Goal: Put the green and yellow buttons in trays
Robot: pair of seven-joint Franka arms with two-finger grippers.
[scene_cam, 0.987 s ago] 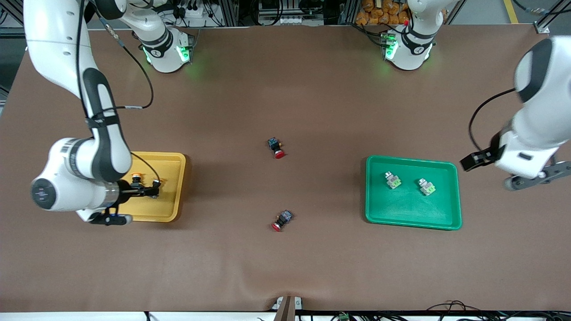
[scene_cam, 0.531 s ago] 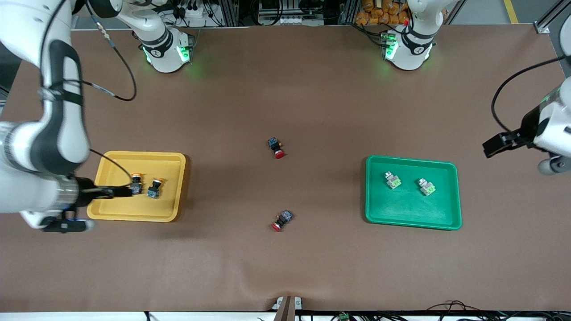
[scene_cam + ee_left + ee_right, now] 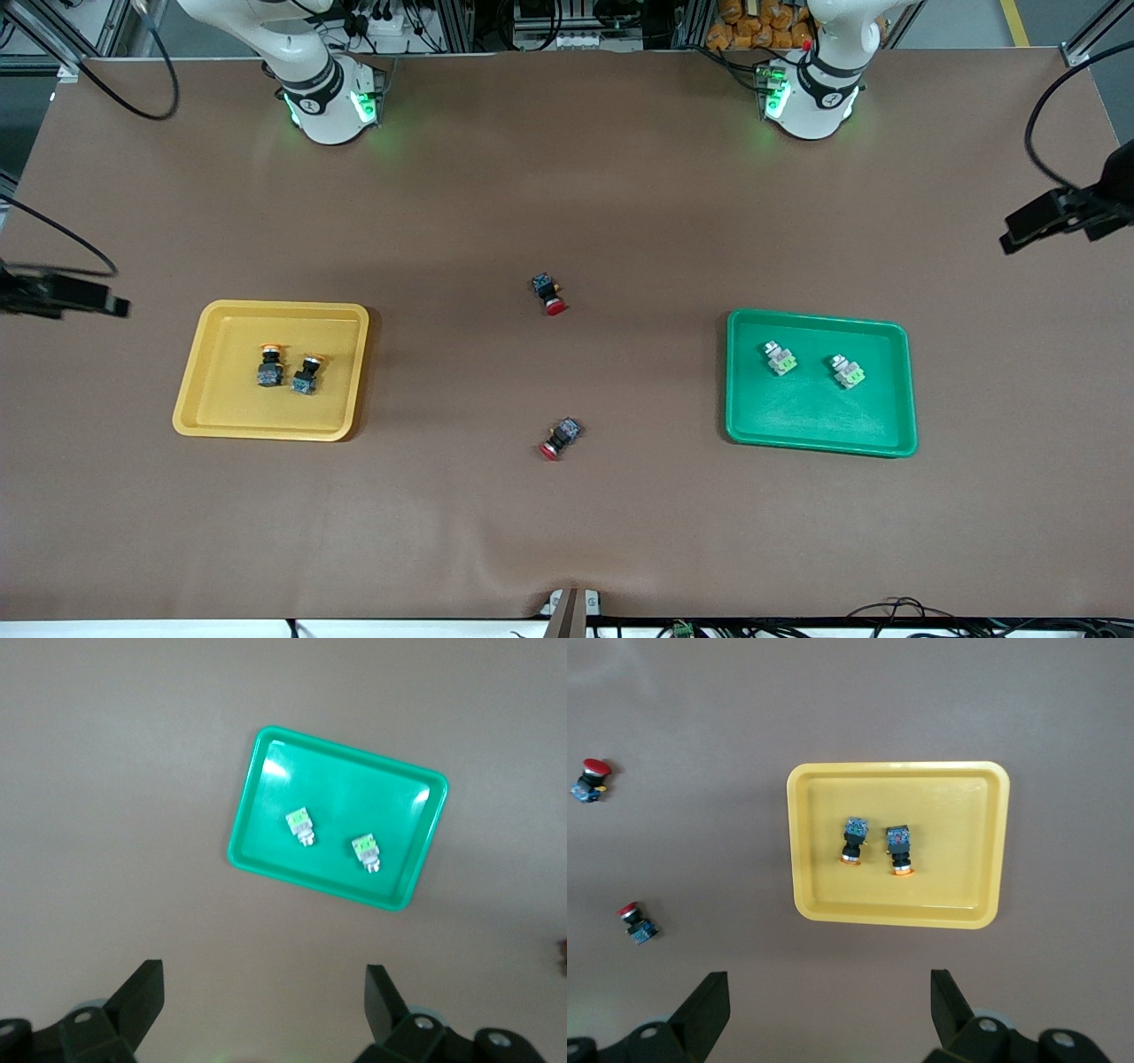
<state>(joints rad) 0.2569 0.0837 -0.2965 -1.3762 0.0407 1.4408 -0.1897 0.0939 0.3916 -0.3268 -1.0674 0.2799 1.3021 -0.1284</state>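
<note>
The right arm's base stands at about eleven o'clock of the front view and the left arm's at about one o'clock; both arms are drawn up and outward, so only a dark wrist piece of each shows at the edges, the right's at nine o'clock, the left's at three o'clock. The left tool (image 3: 264, 1008) hangs high over the worktop, facing down, its two dark fingers (image 3: 142, 997) spread wide with nothing between them. The right tool (image 3: 830, 1008) hangs likewise high, fingers (image 3: 948, 1001) wide apart and empty
</note>
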